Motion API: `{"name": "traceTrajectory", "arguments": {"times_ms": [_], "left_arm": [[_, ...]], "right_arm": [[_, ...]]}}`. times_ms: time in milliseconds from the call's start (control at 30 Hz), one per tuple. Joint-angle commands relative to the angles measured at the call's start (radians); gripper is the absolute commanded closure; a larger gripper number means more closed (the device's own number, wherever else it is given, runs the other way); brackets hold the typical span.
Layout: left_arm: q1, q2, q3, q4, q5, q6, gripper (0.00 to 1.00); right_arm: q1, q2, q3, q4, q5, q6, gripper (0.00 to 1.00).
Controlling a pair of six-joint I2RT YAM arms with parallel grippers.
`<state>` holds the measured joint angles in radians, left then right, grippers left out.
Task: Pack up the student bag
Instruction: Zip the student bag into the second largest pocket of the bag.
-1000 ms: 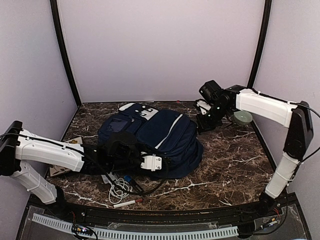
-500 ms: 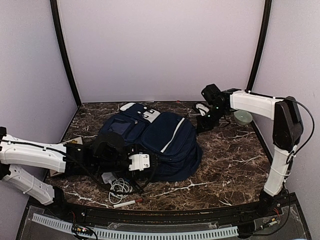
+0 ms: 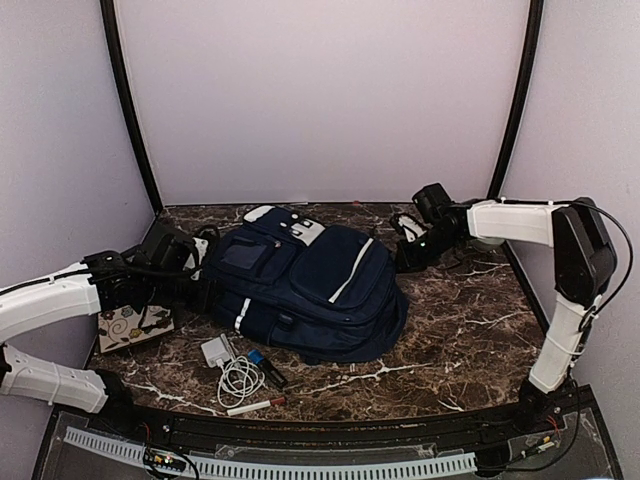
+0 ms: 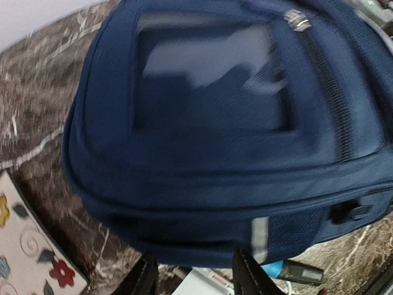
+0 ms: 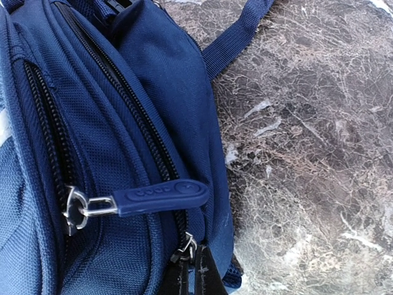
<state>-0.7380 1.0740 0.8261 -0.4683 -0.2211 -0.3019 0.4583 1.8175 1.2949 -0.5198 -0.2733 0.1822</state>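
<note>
Near edge, lower centre of the top view: loose kit on the dark marble surface. There's a white pen with a red tip, a coiled white cable and a white charger block. A flower-print card lies at lower left.

The big navy fabric student bag lies flat mid-frame, its grey panel end toward the upper left.

Handling, my read:
- It's soft and limp, so it will sag and fold if lifted by cloth alone.
- It's bulky and bulging, so probably not light.
- The woven shell should drag on the marble rather than slide.
- Best holds are the navy webbing strap and the zip pulls, e.g. the blue rubber tab. A pinch on the flat panels would likely slip.

Left pincer is released, fingers apart with nothing between them, just short of the bag's rounded end at the bottom of the wrist frame.

Right pincer, at the bag's far right corner, is clenched tight, right at a small metal zip slider.

Unclear:
- The fingertips cover that slider's tab, so I can't tell if it is actually pinched.
- No zip shows as open, and the main mouth isn't visible in any view.
- The left wrist view is motion-blurred.
- In the top view the left pincer merges with the dark bag.
- The shoulder straps are mostly underneath.
</note>
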Motion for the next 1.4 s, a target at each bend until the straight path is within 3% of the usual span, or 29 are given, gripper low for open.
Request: {"name": "traceTrajectory", "arguments": {"times_ms": [0,267,433,500,600,700,833,1000,1067,1200,1267,1367], "left_arm": [[0.086,0.021,-0.157,0.014,0.075,-0.219,0.58],[0.179,0.335,-0.077,0.416,0.074,-0.164,0.58],[0.198,0.561,0.127,0.576,0.109,-0.060,0.56],[0.206,0.620,0.216,0.595,0.137,-0.023,0.50],[0.226,0.655,0.321,0.616,0.156,0.029,0.30],[0.270,0.635,0.297,0.765,0.274,0.030,0.12],[0.322,0.598,0.271,0.816,0.395,0.003,0.06],[0.314,0.369,0.142,0.849,0.355,0.090,0.06],[0.259,0.265,0.076,0.875,0.414,0.212,0.14],[-0.013,0.165,0.026,0.692,0.493,0.585,0.39],[-0.122,0.156,-0.006,0.606,0.577,0.722,0.43],[-0.242,0.186,-0.043,0.595,0.494,0.836,0.49]], "right_arm": [[0.019,-0.037,-0.047,0.075,-0.014,0.024,1.00],[0.102,-0.151,-0.189,0.167,-0.028,0.099,1.00],[0.223,-0.233,-0.260,0.231,-0.003,0.203,1.00],[0.288,-0.271,-0.271,0.254,0.016,0.241,1.00],[0.378,-0.291,-0.251,0.262,0.032,0.277,1.00],[0.451,-0.298,-0.223,0.277,0.071,0.310,1.00],[0.506,-0.265,-0.161,0.262,0.056,0.307,1.00],[0.499,-0.265,-0.180,0.225,0.099,0.306,1.00],[0.490,-0.257,-0.188,0.200,0.101,0.306,1.00],[0.472,-0.255,-0.213,0.190,0.101,0.314,1.00],[0.461,-0.256,-0.222,0.197,0.088,0.317,1.00],[0.450,-0.256,-0.225,0.203,0.071,0.325,1.00]]}}
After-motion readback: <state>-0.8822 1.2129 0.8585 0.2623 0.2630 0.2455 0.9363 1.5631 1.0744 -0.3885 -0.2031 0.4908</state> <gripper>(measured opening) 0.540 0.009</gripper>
